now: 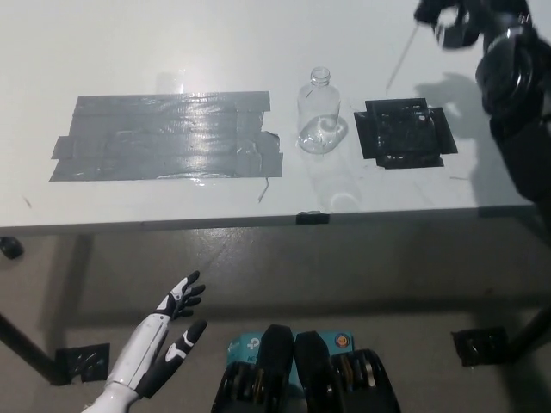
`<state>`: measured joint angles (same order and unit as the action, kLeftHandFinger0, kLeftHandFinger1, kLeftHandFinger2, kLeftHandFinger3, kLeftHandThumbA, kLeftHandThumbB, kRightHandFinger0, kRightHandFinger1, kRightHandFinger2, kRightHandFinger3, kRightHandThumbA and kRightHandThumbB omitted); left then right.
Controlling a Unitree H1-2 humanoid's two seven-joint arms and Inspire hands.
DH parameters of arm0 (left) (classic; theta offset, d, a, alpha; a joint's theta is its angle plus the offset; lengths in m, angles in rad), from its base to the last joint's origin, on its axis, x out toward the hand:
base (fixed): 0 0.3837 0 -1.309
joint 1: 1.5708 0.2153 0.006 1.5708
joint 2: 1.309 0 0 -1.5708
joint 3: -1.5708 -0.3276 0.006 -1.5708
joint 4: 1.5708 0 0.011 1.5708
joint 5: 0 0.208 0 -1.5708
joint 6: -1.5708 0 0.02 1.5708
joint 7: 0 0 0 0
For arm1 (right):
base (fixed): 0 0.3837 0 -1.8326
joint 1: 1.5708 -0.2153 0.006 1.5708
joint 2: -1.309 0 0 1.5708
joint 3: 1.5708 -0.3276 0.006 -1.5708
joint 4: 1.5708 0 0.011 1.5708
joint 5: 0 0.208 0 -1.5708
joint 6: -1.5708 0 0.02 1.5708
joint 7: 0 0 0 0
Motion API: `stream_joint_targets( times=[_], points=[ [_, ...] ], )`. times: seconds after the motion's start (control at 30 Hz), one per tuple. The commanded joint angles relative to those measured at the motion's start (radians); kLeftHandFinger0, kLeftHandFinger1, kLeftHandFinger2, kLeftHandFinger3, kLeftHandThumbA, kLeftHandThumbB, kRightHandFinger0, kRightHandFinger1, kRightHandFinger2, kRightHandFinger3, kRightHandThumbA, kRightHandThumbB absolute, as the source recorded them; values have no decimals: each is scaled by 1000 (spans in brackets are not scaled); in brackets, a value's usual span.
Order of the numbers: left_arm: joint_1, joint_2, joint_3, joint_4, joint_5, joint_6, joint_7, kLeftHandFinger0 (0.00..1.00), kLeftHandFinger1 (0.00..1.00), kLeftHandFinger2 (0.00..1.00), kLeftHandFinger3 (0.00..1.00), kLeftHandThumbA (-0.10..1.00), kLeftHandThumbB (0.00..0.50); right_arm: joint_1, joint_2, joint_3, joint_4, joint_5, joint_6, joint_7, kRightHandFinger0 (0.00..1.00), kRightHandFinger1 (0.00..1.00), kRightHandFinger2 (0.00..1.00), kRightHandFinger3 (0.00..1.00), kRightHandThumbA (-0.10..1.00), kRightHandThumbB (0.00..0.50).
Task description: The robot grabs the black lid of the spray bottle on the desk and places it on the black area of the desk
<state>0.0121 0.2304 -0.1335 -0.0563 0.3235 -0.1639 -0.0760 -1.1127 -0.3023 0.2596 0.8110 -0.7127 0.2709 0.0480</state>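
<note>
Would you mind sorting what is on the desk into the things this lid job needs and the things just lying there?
Part of the job:
- right hand, holding the black lid with its thin tube
- clear bottle, uncapped and upright
- black patch, nothing on it yet

Just lying about:
- grey tape patch
- left hand, open, resting below the desk

My one camera sits on my head, looking steeply down from well above onto the table (172, 52) and the floor (387, 284) at its near edge.
</note>
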Motion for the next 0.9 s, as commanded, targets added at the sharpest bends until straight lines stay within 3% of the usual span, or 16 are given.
stream_joint_targets(
  times=[0.0, 0.1, 0.27, 0.4, 0.43, 0.47, 0.5, 0.53, 0.57, 0.63, 0.67, 0.87],
  points=[
    [-2, 6, 15, -10, -1, -32, 19, 861, 884, 907, 1000, 1000, 44, -40, 25, -9, 96, 46, -64, -99, 22, 469, 789, 475, -100, 215],
    [-7, 6, 17, -7, 1, -35, 20, 865, 884, 911, 1000, 1000, 40, -38, 42, -7, 190, 60, -90, -125, 77, 496, 769, 499, -100, 211],
    [-12, 8, 15, 2, 9, -51, 21, 849, 866, 894, 1000, 1000, 22, -31, 60, -3, 317, 92, -126, -145, 72, 395, 595, 471, -100, 202],
    [-23, 9, 18, 4, 5, -53, 19, 856, 854, 877, 1000, 1000, 10, -43, 59, 0, 372, 111, -150, -154, 187, 432, 552, 624, -14, 180],
    [-26, 9, 19, 3, 9, -53, 20, 857, 853, 874, 1000, 1000, 8, -51, 57, -3, 384, 119, -157, -156, 297, 513, 621, 783, 77, 180],
    [-26, 11, 18, 0, 13, -46, 18, 865, 855, 873, 1000, 1000, 14, -60, 56, -8, 394, 131, -158, -143, 566, 794, 902, 1000, 205, 193],
    [-27, 11, 19, 2, 16, -46, 19, 864, 856, 874, 1000, 1000, 15, -66, 52, -9, 399, 138, -162, -127, 774, 981, 1000, 1000, 315, 212],
    [-27, 13, 18, 2, 20, -43, 17, 865, 858, 881, 1000, 1000, 12, -70, 49, -15, 399, 151, -159, -113, 961, 1000, 1000, 1000, 413, 256],
    [-27, 12, 18, 1, 21, -42, 18, 865, 858, 882, 1000, 1000, 13, -72, 47, -14, 401, 155, -158, -108, 1000, 1000, 1000, 1000, 465, 283],
    [-31, 12, 19, -7, 18, -29, 11, 886, 849, 875, 1000, 1000, 0, -83, 37, -16, 393, 168, -151, -82, 1000, 1000, 1000, 1000, 534, 358],
    [-33, 12, 19, -11, 16, -25, 9, 892, 849, 880, 1000, 1000, 0, -88, 33, -16, 388, 174, -152, -74, 1000, 1000, 1000, 1000, 546, 371],
    [-37, 11, 20, -14, 17, -16, 6, 940, 858, 882, 1000, 1000, 0, -91, 15, -1, 355, 176, -145, -80, 1000, 1000, 1000, 1000, 541, 355]
  ],
)
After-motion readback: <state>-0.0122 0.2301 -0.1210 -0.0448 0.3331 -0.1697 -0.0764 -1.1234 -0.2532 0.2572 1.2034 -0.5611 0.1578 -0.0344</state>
